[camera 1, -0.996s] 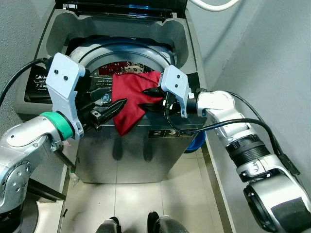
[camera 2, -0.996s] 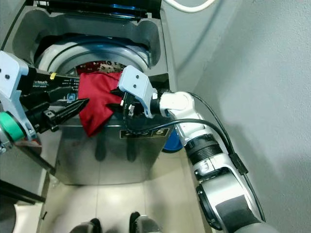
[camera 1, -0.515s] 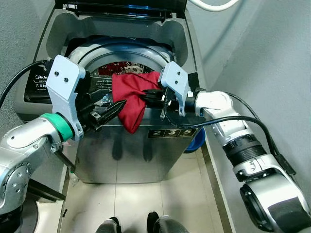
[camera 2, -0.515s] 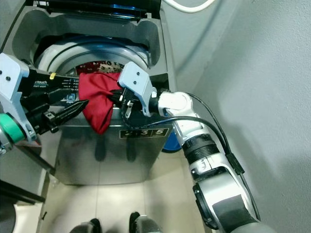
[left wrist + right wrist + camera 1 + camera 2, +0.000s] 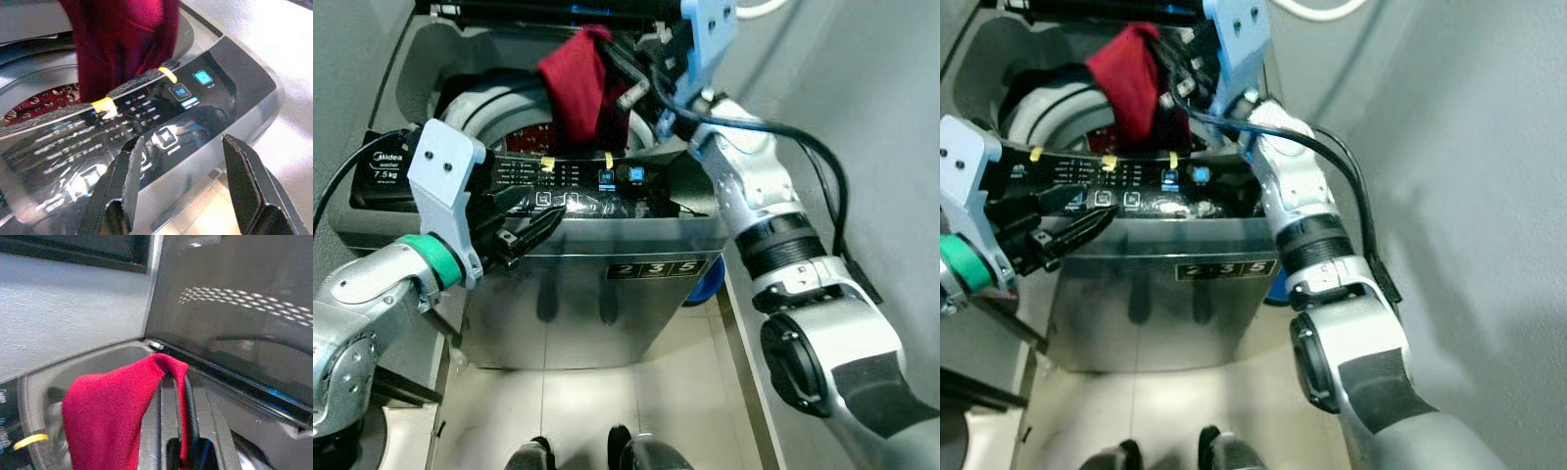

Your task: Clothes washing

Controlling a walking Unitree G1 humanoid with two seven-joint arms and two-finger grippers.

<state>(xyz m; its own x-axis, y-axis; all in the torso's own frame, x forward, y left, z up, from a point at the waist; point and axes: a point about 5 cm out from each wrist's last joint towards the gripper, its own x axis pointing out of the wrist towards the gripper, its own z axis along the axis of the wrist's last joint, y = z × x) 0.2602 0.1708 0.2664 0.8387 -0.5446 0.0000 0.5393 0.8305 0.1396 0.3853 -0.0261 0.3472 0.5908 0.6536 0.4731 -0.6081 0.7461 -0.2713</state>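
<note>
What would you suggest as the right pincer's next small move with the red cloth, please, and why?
Probably lower it, then release. The right pincer holds the crumpled red cloth shut between its fingers, hanging above the open round drum of the grey top-loading washing machine, where patterned laundry already lies. The left pincer waits open over the black control panel.

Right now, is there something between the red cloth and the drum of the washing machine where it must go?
Nothing visible. The right gripper holds the red cloth above the open drum, whose lid is raised.
</note>
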